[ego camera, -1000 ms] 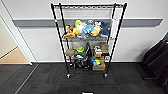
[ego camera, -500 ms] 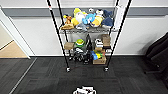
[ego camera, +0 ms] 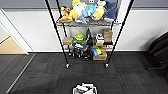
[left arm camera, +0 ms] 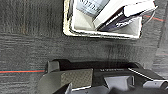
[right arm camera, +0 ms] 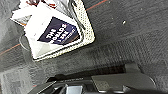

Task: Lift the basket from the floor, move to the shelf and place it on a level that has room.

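The rectangular cream-beige woven basket (ego camera: 85, 89) sits on the dark grey carpeted floor (ego camera: 45, 72), straight in front of the tall black metal wire rack (ego camera: 88, 32) and well apart from its caster wheels. Only its far edge shows in the head view, so that view does not settle which way its long axis runs.

The left wrist view gives what the head view lacks: the basket (left arm camera: 67, 27) seen from above, with its pale inner walls and leaning white and dark books or packets inside. The right wrist view shows the checkered weave of the basket's rim (right arm camera: 86, 23) and a white packet with a dark blue label lying in it, with the carpet all around. Neither wrist view lets one tell whether the fingers of either gripper are apart or together.

On the rack, one wire tier carries colourful plush toys (ego camera: 87, 10); the tier below holds brown cardboard boxes (ego camera: 68, 40) and assorted toys. Behind the rack stands a white wall (ego camera: 35, 27). A thin red line crosses the carpet.
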Robot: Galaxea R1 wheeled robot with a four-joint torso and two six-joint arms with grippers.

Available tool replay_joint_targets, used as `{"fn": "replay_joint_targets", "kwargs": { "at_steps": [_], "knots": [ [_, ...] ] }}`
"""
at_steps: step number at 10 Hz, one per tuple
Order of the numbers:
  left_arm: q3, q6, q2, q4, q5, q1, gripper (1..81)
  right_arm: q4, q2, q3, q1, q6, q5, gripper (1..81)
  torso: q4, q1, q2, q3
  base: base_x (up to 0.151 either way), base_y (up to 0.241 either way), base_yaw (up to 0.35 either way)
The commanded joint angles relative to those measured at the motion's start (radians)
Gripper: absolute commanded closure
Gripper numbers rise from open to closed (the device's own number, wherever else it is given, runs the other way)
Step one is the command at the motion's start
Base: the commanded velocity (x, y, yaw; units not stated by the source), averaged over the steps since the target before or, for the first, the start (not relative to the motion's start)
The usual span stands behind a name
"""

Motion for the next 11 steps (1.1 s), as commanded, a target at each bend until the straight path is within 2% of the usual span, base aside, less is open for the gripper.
{"fn": "replay_joint_targets", "kwargs": {
  "at_steps": [1,5,6,8,9,11],
  "knots": [
    [-0.001,0.001,-0.023,-0.030,0.076,-0.107,1.0,0.025,0.009,-0.024,0.111,0.001,-0.090,1.0,0.000,0.061,-0.094,0.001,0.000,0.000,0.000],
    [-0.029,0.001,-0.023,-0.043,0.079,-0.130,1.0,0.029,0.059,-0.078,0.160,0.001,-0.133,1.0,0.000,0.150,-0.234,-0.002,0.000,0.000,0.000],
    [-0.046,0.001,-0.023,-0.045,0.104,-0.139,1.0,0.036,0.059,-0.079,0.165,0.001,-0.133,1.0,0.000,0.172,-0.269,-0.002,0.000,0.000,0.000],
    [-0.049,0.001,-0.026,-0.053,0.111,-0.161,1.0,0.037,0.059,-0.081,0.185,0.001,-0.133,1.0,0.000,0.211,-0.332,-0.098,0.000,0.000,0.000],
    [-0.049,0.001,-0.029,-0.056,0.111,-0.170,1.0,0.043,0.059,-0.081,0.199,0.001,-0.134,1.0,0.000,0.228,-0.359,-0.112,0.000,0.000,0.000],
    [-0.049,0.001,-0.034,-0.068,0.137,-0.188,1.0,0.045,0.062,-0.081,0.222,0.001,-0.134,1.0,0.000,0.265,-0.419,-0.168,0.000,0.000,0.000]
  ]
}}
